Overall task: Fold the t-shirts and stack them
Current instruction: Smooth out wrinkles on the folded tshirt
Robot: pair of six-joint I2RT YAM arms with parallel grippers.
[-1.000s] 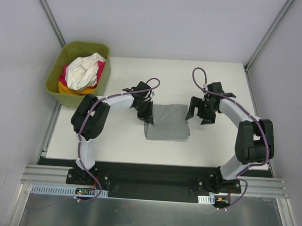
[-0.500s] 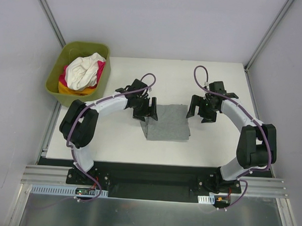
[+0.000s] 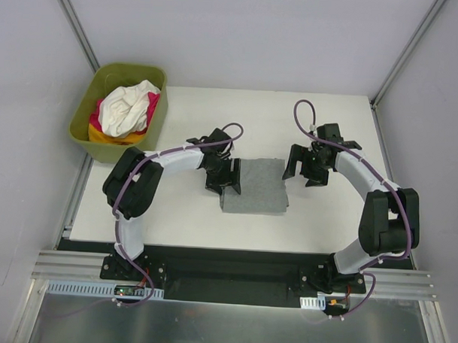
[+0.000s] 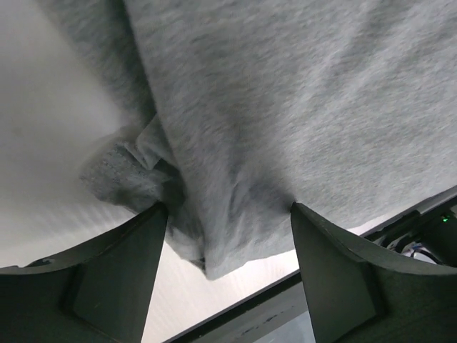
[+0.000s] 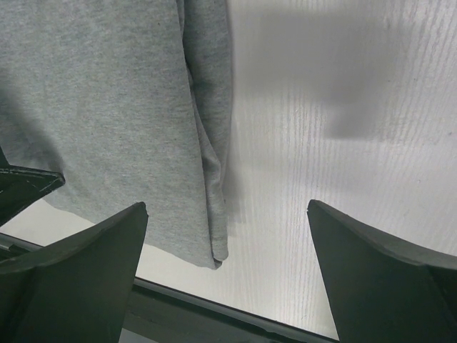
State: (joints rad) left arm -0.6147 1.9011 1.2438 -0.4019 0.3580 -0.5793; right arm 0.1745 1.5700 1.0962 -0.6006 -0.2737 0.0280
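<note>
The heather grey t-shirt [image 3: 258, 187] lies folded into a small rectangle at the middle of the table. My left gripper [image 3: 223, 181] stands open over its left edge. In the left wrist view the grey t-shirt [image 4: 285, 107] fills the frame, and a bunched corner of it lies between the spread fingertips of the left gripper [image 4: 228, 209], which grip nothing. My right gripper [image 3: 304, 173] hovers open just off the shirt's right edge. In the right wrist view the right gripper [image 5: 227, 206] straddles the folded edge of the grey t-shirt [image 5: 107, 100] and bare table.
An olive-green tub [image 3: 157, 118] stands at the table's back left corner and holds a white t-shirt [image 3: 126, 108], a magenta-pink one [image 3: 152, 105] and an orange-yellow one [image 3: 110, 137]. The white table [image 3: 182, 215] ends at a dark rail along its near edge.
My left gripper has opened and let go of the grey t-shirt's left edge, then shifted slightly toward the near side. The right gripper has barely moved.
</note>
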